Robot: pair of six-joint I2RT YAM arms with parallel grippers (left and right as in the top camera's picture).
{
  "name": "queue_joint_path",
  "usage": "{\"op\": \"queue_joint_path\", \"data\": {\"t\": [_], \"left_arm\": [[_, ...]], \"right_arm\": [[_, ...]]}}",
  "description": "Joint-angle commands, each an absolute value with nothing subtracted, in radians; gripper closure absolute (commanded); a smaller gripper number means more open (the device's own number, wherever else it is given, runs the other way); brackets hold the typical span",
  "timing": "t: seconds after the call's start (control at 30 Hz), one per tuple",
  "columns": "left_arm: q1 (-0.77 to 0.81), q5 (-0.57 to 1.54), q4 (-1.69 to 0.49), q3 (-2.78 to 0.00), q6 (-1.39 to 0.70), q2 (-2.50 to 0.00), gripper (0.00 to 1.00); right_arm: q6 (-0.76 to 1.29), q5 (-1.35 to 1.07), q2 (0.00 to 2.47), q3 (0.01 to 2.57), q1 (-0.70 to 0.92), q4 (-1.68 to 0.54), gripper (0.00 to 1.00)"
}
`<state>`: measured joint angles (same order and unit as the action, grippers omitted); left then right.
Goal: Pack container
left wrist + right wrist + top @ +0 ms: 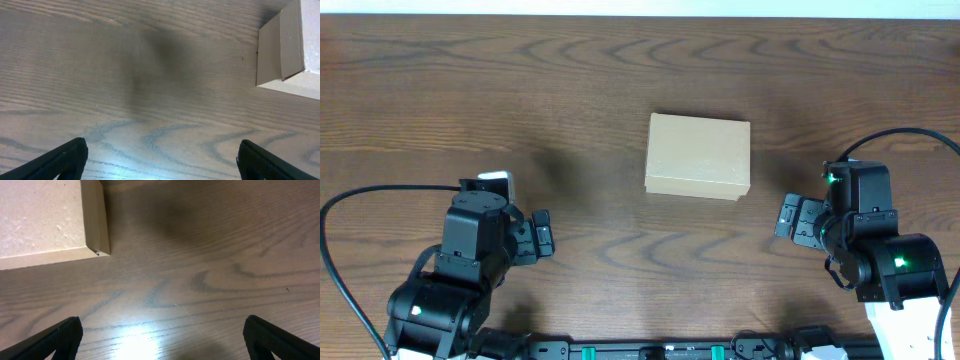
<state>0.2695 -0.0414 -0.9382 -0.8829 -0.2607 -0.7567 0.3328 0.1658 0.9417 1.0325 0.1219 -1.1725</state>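
The container [698, 155], a plain tan cardboard box with its lid down, lies on the wooden table [570, 90] a little behind the middle. My left gripper [542, 239] hovers at the front left, well apart from the box, jaws wide open over bare wood. In the left wrist view the container [282, 47] shows at the upper right, and the gripper [161, 159] holds nothing. My right gripper [794, 219] stands open at the front right, close to the box's near right corner. The right wrist view shows the container [45, 220] at the upper left, with the gripper [164, 339] empty.
Black cables [350, 200] loop from both arms near the table's left and right sides. The arm bases stand along the front edge.
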Motion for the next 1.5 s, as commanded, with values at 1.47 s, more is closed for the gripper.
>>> {"op": "queue_joint_path", "data": {"t": [1.47], "left_arm": [[0.269, -0.060, -0.942, -0.881, -0.255, -0.755, 0.05]], "right_arm": [[0.163, 0.226, 0.418, 0.356, 0.084, -0.304, 0.01]]}}
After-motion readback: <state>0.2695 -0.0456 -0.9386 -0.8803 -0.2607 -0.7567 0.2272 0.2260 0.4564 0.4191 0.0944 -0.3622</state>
